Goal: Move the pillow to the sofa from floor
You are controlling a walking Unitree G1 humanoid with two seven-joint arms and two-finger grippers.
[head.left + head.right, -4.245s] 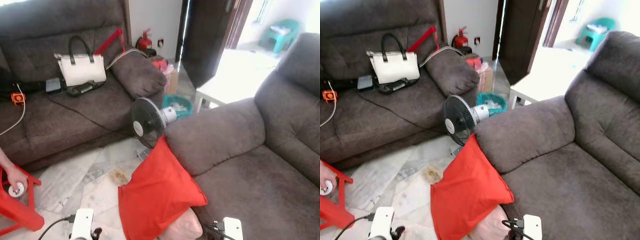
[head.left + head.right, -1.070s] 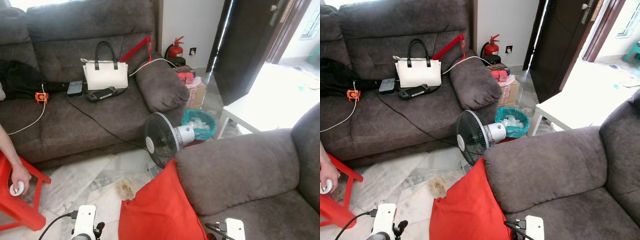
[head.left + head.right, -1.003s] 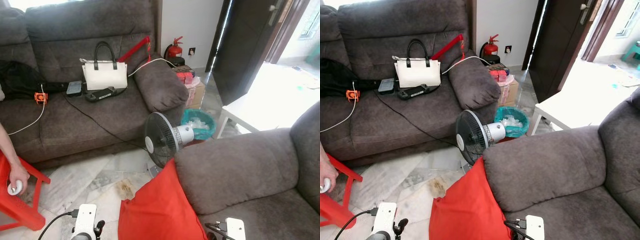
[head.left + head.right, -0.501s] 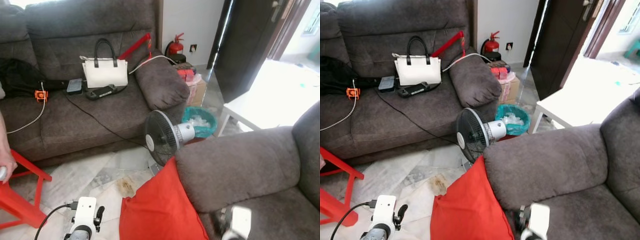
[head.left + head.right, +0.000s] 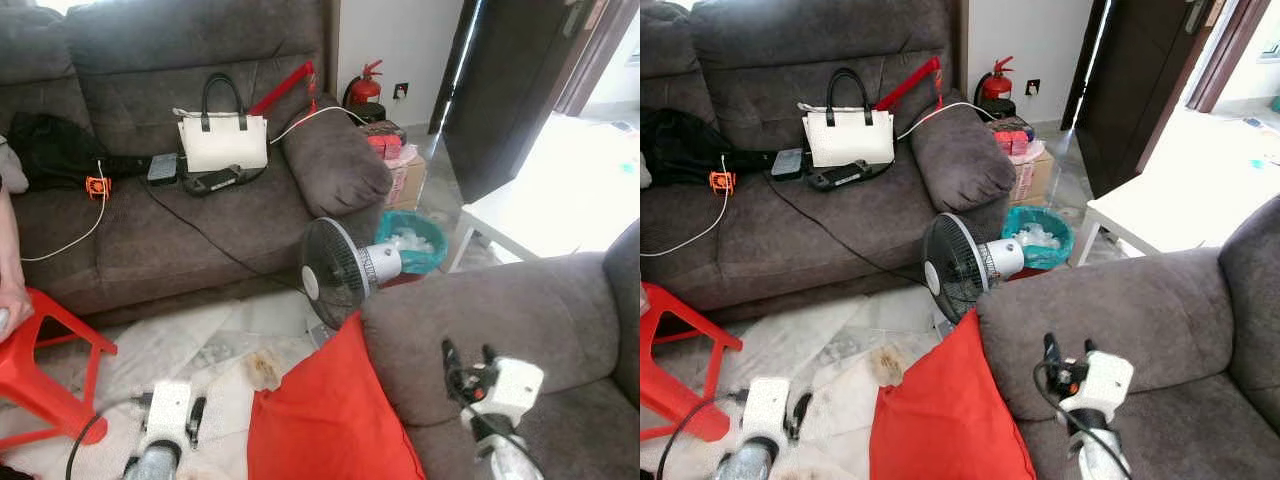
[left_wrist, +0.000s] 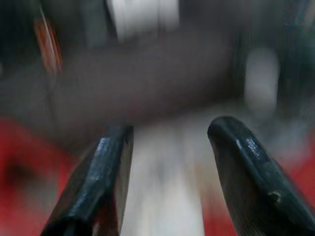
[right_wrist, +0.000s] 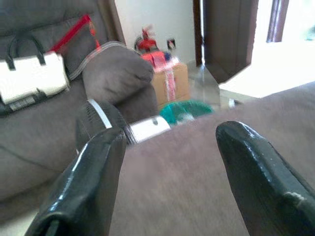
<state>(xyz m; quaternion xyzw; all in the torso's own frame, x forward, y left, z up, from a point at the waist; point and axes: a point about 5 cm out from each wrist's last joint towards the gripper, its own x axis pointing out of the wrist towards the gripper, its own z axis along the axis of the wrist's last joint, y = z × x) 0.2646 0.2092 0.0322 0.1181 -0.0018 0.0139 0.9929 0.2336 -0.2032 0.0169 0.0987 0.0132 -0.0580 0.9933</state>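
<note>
So the big change in the last half second: the right gripper [image 5: 464, 356] has come up from the bottom edge and now hangs over the near sofa's armrest [image 5: 480, 320], jaws apart and empty. The left gripper [image 5: 192, 420] is low over the floor on the near left, a bit blurred in the head views, and its wrist view shows its jaws apart too, holding nothing. The camera has also swung a little, so don't read the shifted room as things moving.

My read is that the arms are getting raised for a reach, but no grab has started yet.

The red pillow [image 5: 325, 420] is right between the 2 grippers at the near edge, standing on the floor and leaning against the front of the near sofa [image 5: 560, 330]. So it's still all to do.

Floor is pale marble tile [image 5: 180, 345] with a brownish stain close to the pillow. A black fan [image 5: 335, 272] stands just beyond the pillow, close enough to get knocked, I'd guess. A red stool [image 5: 40, 365] sits on the left with a person's hand [image 5: 10, 300] on it. Further back there's a teal bin [image 5: 412, 240], a white counter [image 5: 530, 215] on the right, and the far sofa [image 5: 150, 210] carrying a white handbag [image 5: 222, 140].
</note>
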